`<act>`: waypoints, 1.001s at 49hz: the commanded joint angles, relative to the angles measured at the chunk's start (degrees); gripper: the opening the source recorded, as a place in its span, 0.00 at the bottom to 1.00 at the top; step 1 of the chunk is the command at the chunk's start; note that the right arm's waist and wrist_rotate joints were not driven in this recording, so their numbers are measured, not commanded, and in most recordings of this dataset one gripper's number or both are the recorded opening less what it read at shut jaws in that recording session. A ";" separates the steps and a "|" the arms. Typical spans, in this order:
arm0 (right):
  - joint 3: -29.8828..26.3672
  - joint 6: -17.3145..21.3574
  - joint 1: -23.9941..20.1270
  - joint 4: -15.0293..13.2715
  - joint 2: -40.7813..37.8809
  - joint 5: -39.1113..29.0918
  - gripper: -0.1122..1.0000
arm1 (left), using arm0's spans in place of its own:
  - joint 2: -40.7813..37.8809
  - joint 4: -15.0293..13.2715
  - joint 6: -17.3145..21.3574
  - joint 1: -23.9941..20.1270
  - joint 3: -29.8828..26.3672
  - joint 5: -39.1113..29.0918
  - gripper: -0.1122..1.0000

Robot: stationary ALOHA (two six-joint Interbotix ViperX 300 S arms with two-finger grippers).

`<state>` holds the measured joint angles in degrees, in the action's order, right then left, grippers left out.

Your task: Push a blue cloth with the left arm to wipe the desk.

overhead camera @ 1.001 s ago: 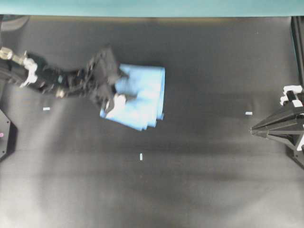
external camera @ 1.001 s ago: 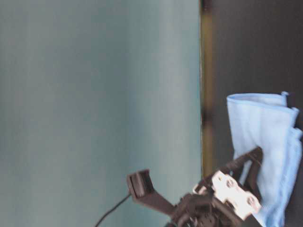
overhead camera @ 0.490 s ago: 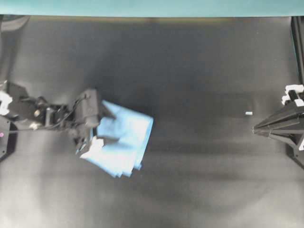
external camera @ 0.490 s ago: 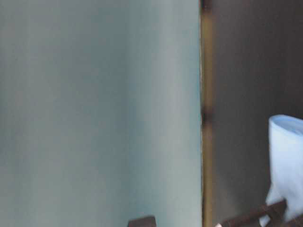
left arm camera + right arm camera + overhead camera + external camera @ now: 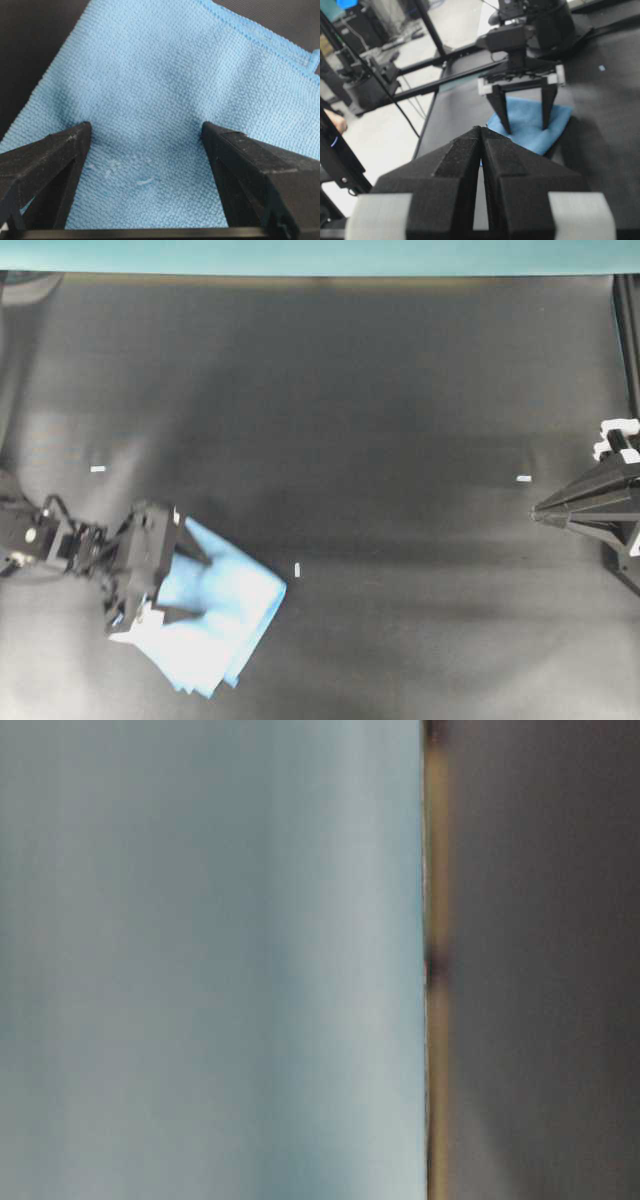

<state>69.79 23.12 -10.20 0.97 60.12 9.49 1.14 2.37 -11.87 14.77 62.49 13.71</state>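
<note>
The blue cloth lies flat on the black desk at the lower left of the overhead view, layered edges at its lower corner. My left gripper is open, both fingertips pressed down onto the cloth. In the left wrist view the cloth fills the frame and the two black fingers stand wide apart on it. The right wrist view shows the left gripper on the cloth from across the desk. My right gripper is shut and empty at the right edge. The table-level view shows neither cloth nor arm.
A teal strip runs along the far edge of the desk. Small white tape marks sit at the left, the middle and the right. A black frame post stands at the far right.
My left arm has dragged the cloth from the upper middle toward the lower left of the overhead view. Cloth and gripper have left the table-level view. The right arm has not moved.
</note>
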 commanded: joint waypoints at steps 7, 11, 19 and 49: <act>-0.35 0.09 0.00 0.70 -0.26 0.62 0.11 | 0.70 0.09 -0.53 7.29 -1.76 -6.42 0.88; -0.35 0.00 0.00 0.70 -0.26 0.62 0.11 | 0.70 0.18 -0.53 8.96 -2.46 -6.33 0.88; -0.35 0.00 0.00 0.70 -0.26 0.62 0.11 | 0.70 0.09 -0.35 9.58 -3.34 -6.33 0.88; -0.26 0.00 0.09 0.70 -0.18 0.88 0.11 | 20.65 0.18 5.80 7.91 -2.02 -6.86 0.88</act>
<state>69.79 23.20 -10.20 1.49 60.12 9.84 17.93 2.29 -6.42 22.85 60.03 6.59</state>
